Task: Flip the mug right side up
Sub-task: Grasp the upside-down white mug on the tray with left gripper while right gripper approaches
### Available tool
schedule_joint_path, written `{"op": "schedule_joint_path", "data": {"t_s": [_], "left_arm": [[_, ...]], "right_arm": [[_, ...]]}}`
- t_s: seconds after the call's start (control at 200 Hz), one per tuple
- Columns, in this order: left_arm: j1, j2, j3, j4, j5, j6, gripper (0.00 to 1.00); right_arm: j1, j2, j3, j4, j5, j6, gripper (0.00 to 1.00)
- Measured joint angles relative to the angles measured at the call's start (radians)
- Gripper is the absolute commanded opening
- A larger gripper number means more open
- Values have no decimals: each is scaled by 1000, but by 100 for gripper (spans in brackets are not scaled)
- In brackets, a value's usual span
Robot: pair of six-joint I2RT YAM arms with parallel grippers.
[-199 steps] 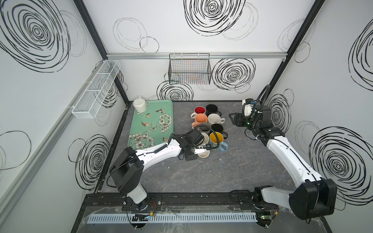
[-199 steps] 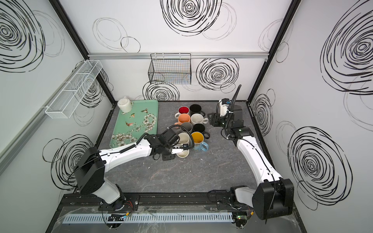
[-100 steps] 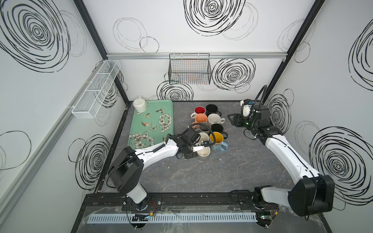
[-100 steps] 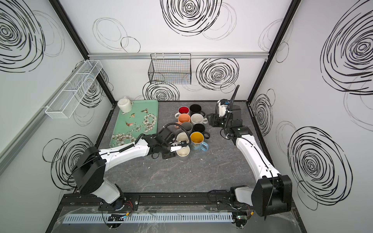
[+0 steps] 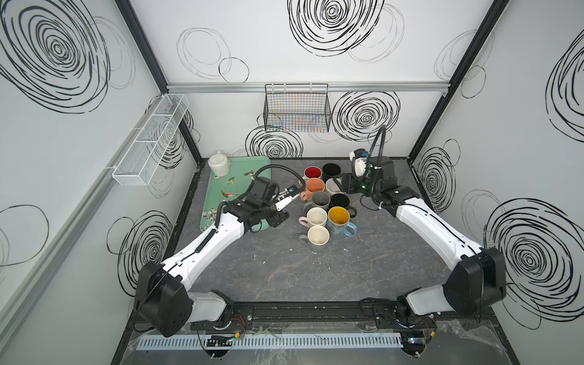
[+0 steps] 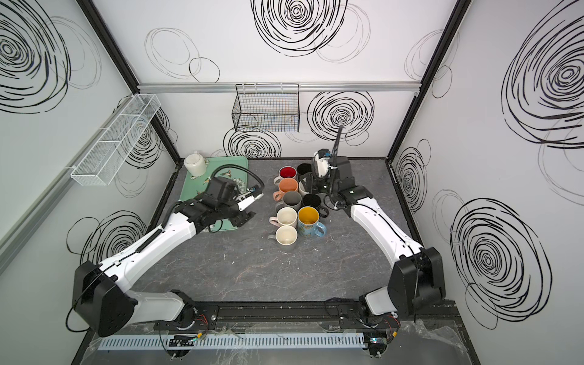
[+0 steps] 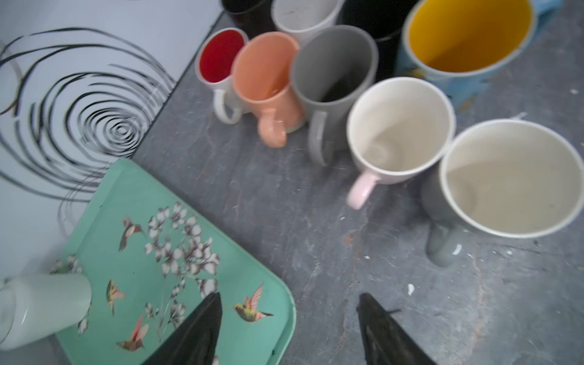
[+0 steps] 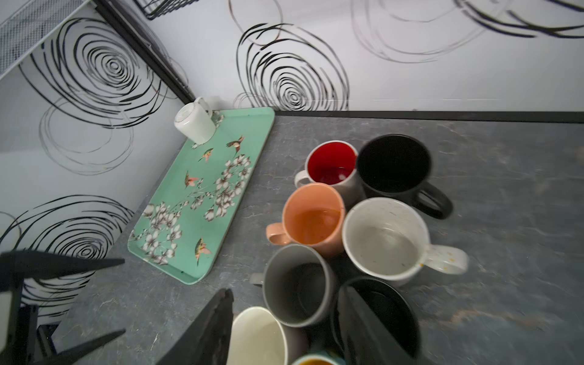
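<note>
A white mug (image 5: pixel 218 162) stands upside down on the far corner of the green tray (image 5: pixel 241 169); it also shows in the left wrist view (image 7: pixel 41 306) and the right wrist view (image 8: pixel 193 124). My left gripper (image 5: pixel 278 218) (image 7: pixel 289 297) is open and empty, over the tray's near right corner, far from that mug. A grey mug with a cream inside (image 5: pixel 318 236) stands upright at the near end of the mug cluster. My right gripper (image 5: pixel 343 186) (image 8: pixel 284 290) hangs open above the cluster, holding nothing.
Several upright mugs crowd the middle of the table: red (image 5: pixel 313 173), orange (image 5: pixel 315 186), dark grey (image 5: pixel 320 200), yellow-lined blue (image 5: pixel 338 217). A wire basket (image 5: pixel 297 110) hangs on the back wall and a white mesh shelf (image 5: pixel 151 139) on the left wall.
My left gripper has opened, let go of the grey cream-lined mug and drawn back left toward the tray. The right gripper has shifted slightly left over the cluster.
</note>
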Motion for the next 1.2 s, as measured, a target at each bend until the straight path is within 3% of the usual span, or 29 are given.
{"op": "schedule_joint_path", "data": {"t_s": [0.23,0.44,0.55,0.635,0.931,1.201], "left_arm": [[240,74,113,74,-32,-183,78],[354,428,447,96,-136,-368,78],[399,610,611,83,-192,-456,85],[423,736,733,76,-230,-510,93],[485,1087,1152,73,-275,-638,100],[560,1205,1215,186,-270,-706,99]], "right_arm": [[187,275,254,0,-5,-1,56],[282,491,467,-6,-22,-6,55],[309,566,539,-8,-28,-9,55],[316,602,562,-3,-34,-8,54],[316,661,569,43,-51,-5,53],[316,676,568,123,-68,7,52]]}}
